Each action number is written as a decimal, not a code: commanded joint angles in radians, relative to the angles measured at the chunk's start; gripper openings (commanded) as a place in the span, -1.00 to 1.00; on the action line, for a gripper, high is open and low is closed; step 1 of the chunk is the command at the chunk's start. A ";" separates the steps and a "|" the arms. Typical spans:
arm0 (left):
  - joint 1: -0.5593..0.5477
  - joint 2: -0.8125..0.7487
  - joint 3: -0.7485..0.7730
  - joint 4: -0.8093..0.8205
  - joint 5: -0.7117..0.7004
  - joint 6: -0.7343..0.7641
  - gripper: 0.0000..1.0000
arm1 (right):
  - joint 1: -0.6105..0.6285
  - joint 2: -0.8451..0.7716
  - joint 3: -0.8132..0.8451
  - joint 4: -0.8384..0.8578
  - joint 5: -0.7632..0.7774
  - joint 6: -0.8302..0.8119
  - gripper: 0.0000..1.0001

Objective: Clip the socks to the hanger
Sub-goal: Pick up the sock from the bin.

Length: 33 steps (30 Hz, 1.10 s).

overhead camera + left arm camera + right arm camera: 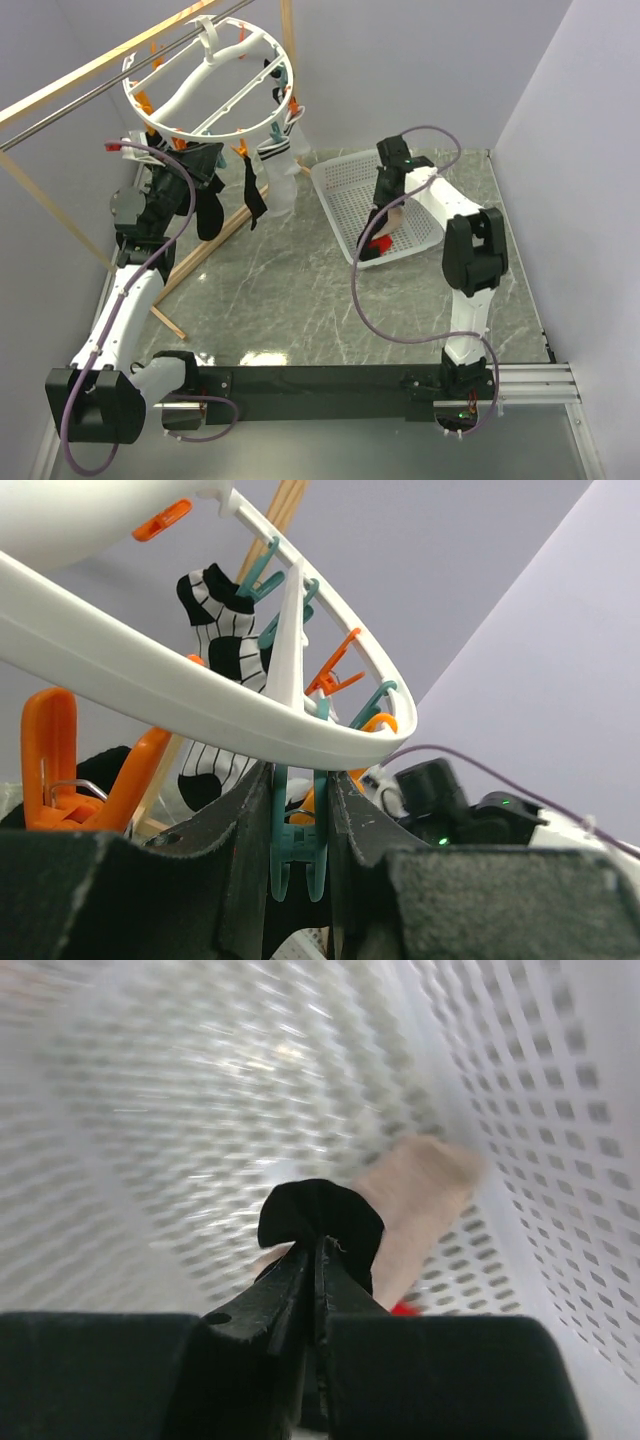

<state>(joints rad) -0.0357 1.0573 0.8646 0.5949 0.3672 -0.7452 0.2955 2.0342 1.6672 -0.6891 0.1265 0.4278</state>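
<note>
Lab robot cell, plain white partition walls (400, 60)

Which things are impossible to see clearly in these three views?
Right wrist view: most of the black sock is covered by the right gripper; the basket is blurred.
Left wrist view: the teal clip is half hidden inside the left gripper.

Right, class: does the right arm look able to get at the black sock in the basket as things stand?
Likely yes: the right gripper sits inside the white basket, jaws pinched on the black sock, nothing between.
</note>
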 commanded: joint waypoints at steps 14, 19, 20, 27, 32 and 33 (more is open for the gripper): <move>-0.004 -0.075 -0.016 0.000 -0.051 0.000 -0.83 | 0.031 -0.160 -0.095 0.220 -0.392 -0.158 -0.48; -0.007 -0.079 -0.015 -0.007 -0.056 0.007 -0.84 | 0.047 -0.082 -0.051 0.182 -0.352 -0.147 -0.27; -0.009 -0.076 -0.012 -0.010 -0.057 0.010 -0.84 | 0.048 -0.074 -0.041 0.177 -0.347 -0.147 -0.27; -0.010 -0.059 -0.001 -0.012 -0.047 0.018 -0.85 | 0.045 0.007 0.098 0.142 -0.219 -0.135 -0.04; -0.010 -0.049 0.017 -0.030 -0.045 0.030 -0.85 | 0.047 0.093 0.241 0.097 -0.154 -0.153 -0.04; -0.010 -0.049 0.017 -0.030 -0.044 0.033 -0.85 | 0.048 0.116 0.255 0.094 -0.150 -0.161 -0.03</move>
<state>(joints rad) -0.0429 1.0073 0.8509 0.5648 0.3340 -0.7334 0.3424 2.1033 1.8412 -0.5705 -0.0872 0.2924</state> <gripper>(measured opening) 0.283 0.480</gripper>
